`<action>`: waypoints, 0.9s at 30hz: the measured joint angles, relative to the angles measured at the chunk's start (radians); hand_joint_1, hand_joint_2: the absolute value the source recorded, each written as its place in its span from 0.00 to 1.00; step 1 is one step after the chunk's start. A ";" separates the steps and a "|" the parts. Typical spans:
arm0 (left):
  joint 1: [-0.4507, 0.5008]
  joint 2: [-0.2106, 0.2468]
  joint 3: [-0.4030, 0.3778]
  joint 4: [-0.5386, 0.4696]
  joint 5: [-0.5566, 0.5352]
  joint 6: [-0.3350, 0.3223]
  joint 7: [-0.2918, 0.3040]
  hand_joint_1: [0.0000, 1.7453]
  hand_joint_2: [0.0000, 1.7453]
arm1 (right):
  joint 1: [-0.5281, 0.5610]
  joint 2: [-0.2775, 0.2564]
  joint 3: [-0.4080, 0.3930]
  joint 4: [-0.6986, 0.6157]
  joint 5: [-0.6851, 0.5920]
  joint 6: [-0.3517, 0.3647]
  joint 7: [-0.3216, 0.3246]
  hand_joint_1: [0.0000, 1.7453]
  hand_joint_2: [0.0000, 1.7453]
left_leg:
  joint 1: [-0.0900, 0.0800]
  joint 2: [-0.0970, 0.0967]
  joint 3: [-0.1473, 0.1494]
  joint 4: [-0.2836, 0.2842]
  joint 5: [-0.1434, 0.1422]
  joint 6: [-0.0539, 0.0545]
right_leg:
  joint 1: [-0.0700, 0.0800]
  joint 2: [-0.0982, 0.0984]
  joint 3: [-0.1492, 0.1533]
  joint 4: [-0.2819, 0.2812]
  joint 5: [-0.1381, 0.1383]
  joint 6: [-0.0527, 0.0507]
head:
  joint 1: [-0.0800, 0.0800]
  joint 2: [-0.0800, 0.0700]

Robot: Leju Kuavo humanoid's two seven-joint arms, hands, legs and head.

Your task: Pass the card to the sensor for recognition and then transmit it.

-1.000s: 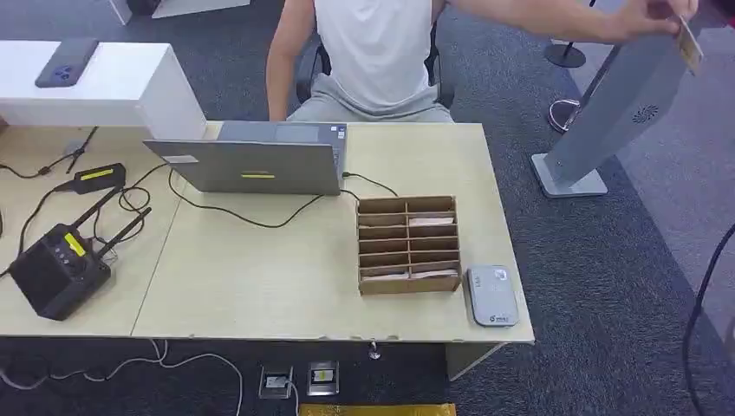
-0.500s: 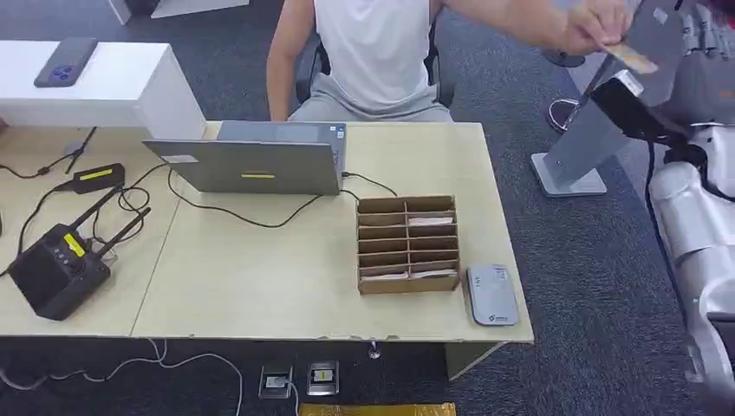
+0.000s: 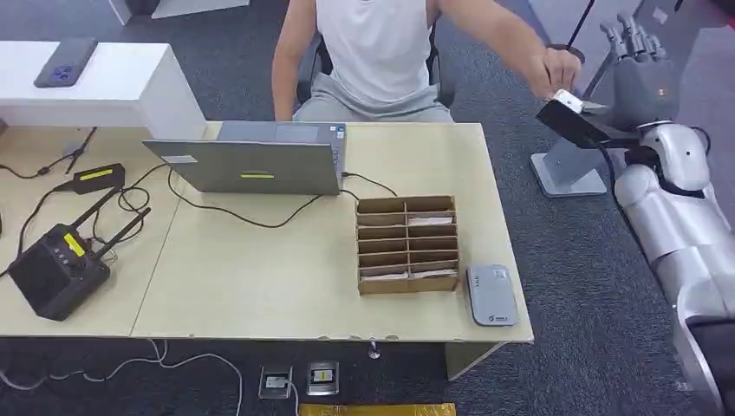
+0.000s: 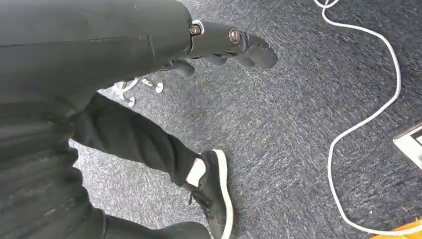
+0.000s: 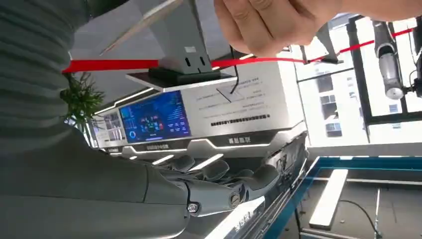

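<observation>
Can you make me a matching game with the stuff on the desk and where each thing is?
Things:
1. laptop
2. cardboard organizer
3. grey card reader
4. black box with antennas

Places:
A. at the desk's front right corner
B. near the desk's left edge
C. at the back of the desk, in front of the person
D. just left of the card reader, with slots holding cards

Pairs: 1-C, 2-D, 3-A, 4-B
</observation>
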 joint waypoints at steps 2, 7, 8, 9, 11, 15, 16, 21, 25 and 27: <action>0.004 0.000 0.000 0.000 0.003 0.000 0.000 0.00 1.00 | 0.000 0.005 0.007 0.000 0.001 0.000 -0.001 0.00 1.00 | 0.000 0.000 0.000 0.000 0.000 0.000 | 0.000 0.000 0.000 0.000 0.000 0.000 | 0.000 0.000; 0.022 0.001 0.000 0.000 0.006 0.000 0.000 0.00 1.00 | 0.003 0.017 0.022 0.006 -0.005 0.012 -0.013 1.00 1.00 | 0.000 0.000 0.000 0.000 0.000 0.000 | 0.000 0.000 0.000 0.000 0.000 0.000 | 0.000 0.000; 0.023 0.001 0.000 0.000 0.006 0.000 0.000 0.00 1.00 | 0.004 0.019 0.023 0.006 -0.009 0.020 -0.016 1.00 1.00 | 0.000 0.000 0.000 0.000 0.000 0.000 | 0.000 0.000 0.000 0.000 0.000 0.000 | 0.000 0.000; 0.024 0.001 0.000 0.000 0.007 0.000 0.000 0.00 1.00 | 0.003 0.020 0.025 0.006 -0.013 0.031 -0.020 1.00 1.00 | 0.000 0.000 0.000 0.000 0.000 0.000 | 0.000 0.000 0.000 0.000 0.000 0.000 | 0.000 0.000; 0.026 0.002 0.000 0.000 0.007 0.000 0.000 0.00 1.00 | 0.003 0.024 0.028 0.006 -0.021 0.053 -0.023 1.00 1.00 | 0.000 0.000 0.000 0.000 0.000 0.000 | 0.000 0.000 0.000 0.000 0.000 0.000 | 0.000 0.000; 0.027 0.005 0.000 0.000 0.006 0.000 0.000 0.00 1.00 | 0.004 0.029 0.034 0.006 -0.033 0.082 -0.025 1.00 1.00 | 0.000 0.000 0.000 0.000 0.000 0.000 | 0.000 0.000 0.000 0.000 0.000 0.000 | 0.000 0.000; 0.027 0.006 0.000 0.000 0.006 0.000 0.000 0.00 1.00 | 0.004 0.029 0.035 0.006 -0.036 0.088 -0.025 1.00 1.00 | 0.000 0.000 0.000 0.000 0.000 0.000 | 0.000 0.000 0.000 0.000 0.000 0.000 | 0.000 0.000; 0.028 0.006 0.000 0.000 0.006 0.000 0.000 0.00 1.00 | 0.004 0.032 0.037 0.006 -0.045 0.110 -0.024 1.00 1.00 | 0.000 0.000 0.000 0.000 0.000 0.000 | 0.000 0.000 0.000 0.000 0.000 0.000 | 0.000 0.000; 0.028 0.006 0.000 0.000 0.005 0.000 0.000 0.00 1.00 | 0.004 0.032 0.037 0.005 -0.056 0.132 -0.021 1.00 1.00 | 0.000 0.000 0.000 0.000 0.000 0.000 | 0.000 0.000 0.000 0.000 0.000 0.000 | 0.000 0.000; 0.028 0.006 0.000 0.000 0.005 0.000 0.000 0.00 1.00 | 0.007 0.032 0.037 0.002 -0.060 0.144 -0.016 1.00 1.00 | 0.000 0.000 0.000 0.000 0.000 0.000 | 0.000 0.000 0.000 0.000 0.000 0.000 | 0.000 0.000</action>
